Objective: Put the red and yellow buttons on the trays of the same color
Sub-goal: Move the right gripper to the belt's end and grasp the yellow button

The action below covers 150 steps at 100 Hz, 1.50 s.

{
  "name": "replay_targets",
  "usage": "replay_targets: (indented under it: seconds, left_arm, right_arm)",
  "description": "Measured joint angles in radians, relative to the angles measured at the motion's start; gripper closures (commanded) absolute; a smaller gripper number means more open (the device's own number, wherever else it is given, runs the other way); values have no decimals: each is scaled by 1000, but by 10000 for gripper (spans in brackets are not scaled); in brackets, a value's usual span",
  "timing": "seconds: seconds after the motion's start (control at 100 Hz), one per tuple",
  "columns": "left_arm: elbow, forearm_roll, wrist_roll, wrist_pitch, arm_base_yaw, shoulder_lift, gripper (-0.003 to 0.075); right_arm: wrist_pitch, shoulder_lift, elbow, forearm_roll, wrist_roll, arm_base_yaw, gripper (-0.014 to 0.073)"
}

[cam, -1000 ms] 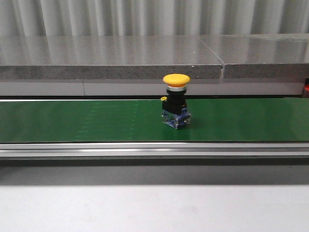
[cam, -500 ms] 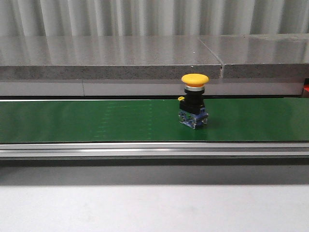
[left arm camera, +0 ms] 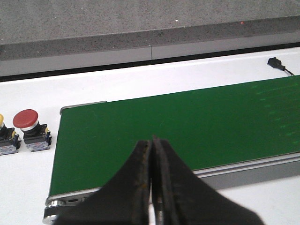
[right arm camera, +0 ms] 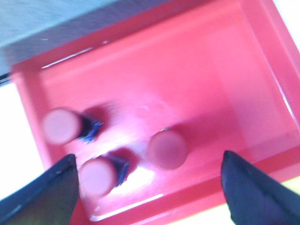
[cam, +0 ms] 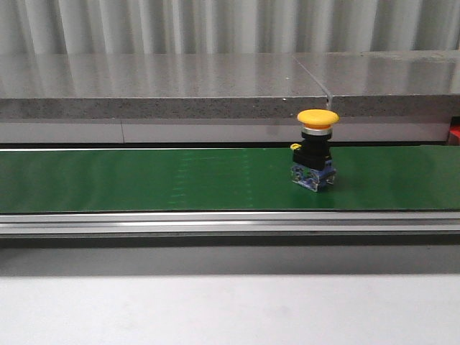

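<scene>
A yellow button [cam: 317, 149] stands upright on the green conveyor belt [cam: 144, 180], right of centre, with no gripper near it in the front view. My left gripper [left arm camera: 152, 139] is shut and empty above the belt's end [left arm camera: 187, 122]. Beside that end, on the white table, stand a red button [left arm camera: 29, 127] and a partly cut-off yellow-topped button [left arm camera: 2, 137]. My right gripper [right arm camera: 149, 157] hangs open over the red tray [right arm camera: 197, 70], which holds three red buttons [right arm camera: 167, 149] [right arm camera: 96, 176] [right arm camera: 61, 125]. A pale yellow strip [right arm camera: 267, 211] borders the tray; I cannot tell what it is.
A grey stone ledge [cam: 180, 86] runs behind the belt, and an aluminium rail [cam: 215, 223] runs along its front. A small black connector [left arm camera: 275, 62] lies on the white table beyond the belt. The right wrist view is blurred.
The yellow button has travelled to the right along the belt, from about the middle to right of centre, and stays upright.
</scene>
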Motion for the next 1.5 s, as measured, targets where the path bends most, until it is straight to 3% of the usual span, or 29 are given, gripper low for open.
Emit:
replay_targets:
  seconds: [0.31, 0.71, 0.97, 1.5]
  left_arm:
    - [0, 0, 0, 0, 0, 0, 740]
    - [0, 0, 0, 0, 0, 0, 740]
    - [0, 0, 0, 0, 0, 0, 740]
    - [0, 0, 0, 0, 0, 0, 740]
  right_arm:
    - [110, -168, 34, 2, -66, 184, -20]
    - [104, -375, 405, 4, -132, 410, -20]
    - [95, -409, 572, 4, -179, 518, -20]
    - [19, -391, 627, 4, -230, 687, -20]
